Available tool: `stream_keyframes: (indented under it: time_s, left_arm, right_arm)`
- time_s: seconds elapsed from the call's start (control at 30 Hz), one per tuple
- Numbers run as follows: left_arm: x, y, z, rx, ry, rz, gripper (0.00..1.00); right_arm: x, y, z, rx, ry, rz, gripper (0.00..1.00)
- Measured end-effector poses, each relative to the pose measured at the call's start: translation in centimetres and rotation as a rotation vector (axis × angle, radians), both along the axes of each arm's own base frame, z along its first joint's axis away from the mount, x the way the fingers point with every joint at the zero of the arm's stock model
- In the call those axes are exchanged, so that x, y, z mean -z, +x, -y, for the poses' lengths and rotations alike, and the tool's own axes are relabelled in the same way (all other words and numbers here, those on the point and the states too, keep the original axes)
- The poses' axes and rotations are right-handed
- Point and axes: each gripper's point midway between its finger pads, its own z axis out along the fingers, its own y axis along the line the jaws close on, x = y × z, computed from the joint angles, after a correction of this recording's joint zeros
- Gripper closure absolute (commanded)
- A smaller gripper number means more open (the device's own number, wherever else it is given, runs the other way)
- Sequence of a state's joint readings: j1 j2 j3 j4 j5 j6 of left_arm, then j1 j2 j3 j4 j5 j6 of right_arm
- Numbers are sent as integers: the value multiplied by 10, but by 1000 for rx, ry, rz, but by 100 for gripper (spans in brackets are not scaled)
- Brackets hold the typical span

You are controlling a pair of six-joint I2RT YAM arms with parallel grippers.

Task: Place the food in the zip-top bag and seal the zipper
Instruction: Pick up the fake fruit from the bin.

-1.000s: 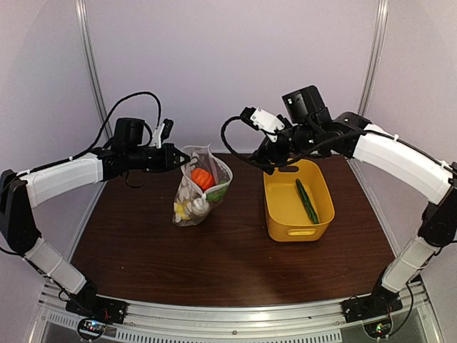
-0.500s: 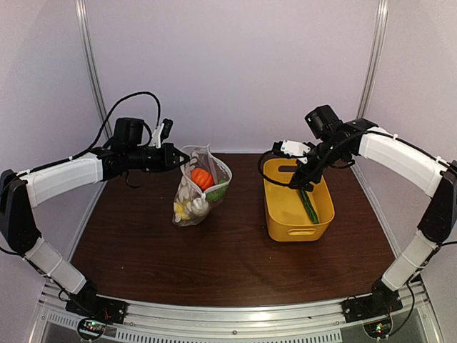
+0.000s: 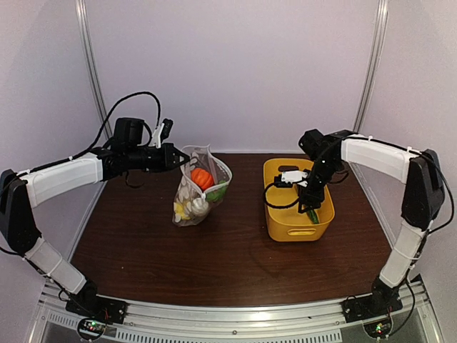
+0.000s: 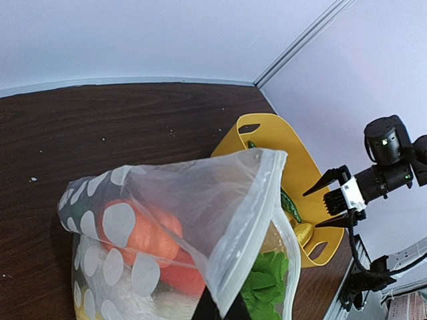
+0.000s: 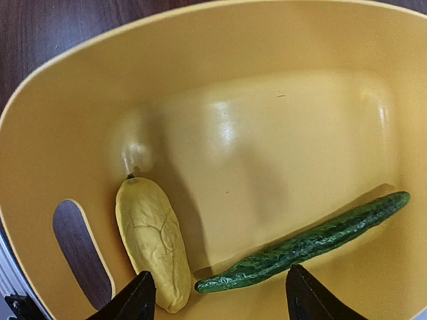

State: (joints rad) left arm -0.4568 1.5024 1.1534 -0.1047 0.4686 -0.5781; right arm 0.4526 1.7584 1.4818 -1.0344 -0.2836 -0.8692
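Room on the brown table (image 3: 228, 257) is plentiful: a broad bare stretch runs along the near side, and an open strip lies between the bag and the basket, which stand well apart. At the left the left tool (image 3: 176, 158) is pinched together on the upper edge of the zip-top bag (image 3: 214, 166), holding it upright with its base on the table, left of centre and away from the table's edges. The mouth gapes, so the zipper (image 4: 257, 207) is not pressed together. Inside the bag I can pick out one orange piece (image 4: 143, 233), something red under it, one bunch of leafy greens (image 4: 267, 280), and white and yellow bits heaped at the bottom that I cannot count. Further right there is one yellow basket (image 3: 296, 232), near the table's right edge. The right tool (image 5: 220, 297) reaches down into it with its fingers apart, one on each side of the near end of the cucumber (image 5: 313, 243); I see no contact with it. Two pieces of food lie on the basket floor: that one green cucumber, slanting towards the far wall, and one yellow piece (image 5: 152, 240) just beside its near tip, next to a handle slot.
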Motion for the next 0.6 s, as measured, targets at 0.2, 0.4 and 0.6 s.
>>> stream_keyframes:
  time_s: [0.2,0.4,0.6]
  left_arm:
    - [0,0,0,0,0,0,100]
    - [0,0,0,0,0,0,100]
    - [0,0,0,0,0,0,100]
  right_arm:
    - [42,-16,4,-49,-62,-156,36]
    - [50,-22,5,-73,-71,-193,37]
    - [59,-34,10,-92,-89,-238,37]
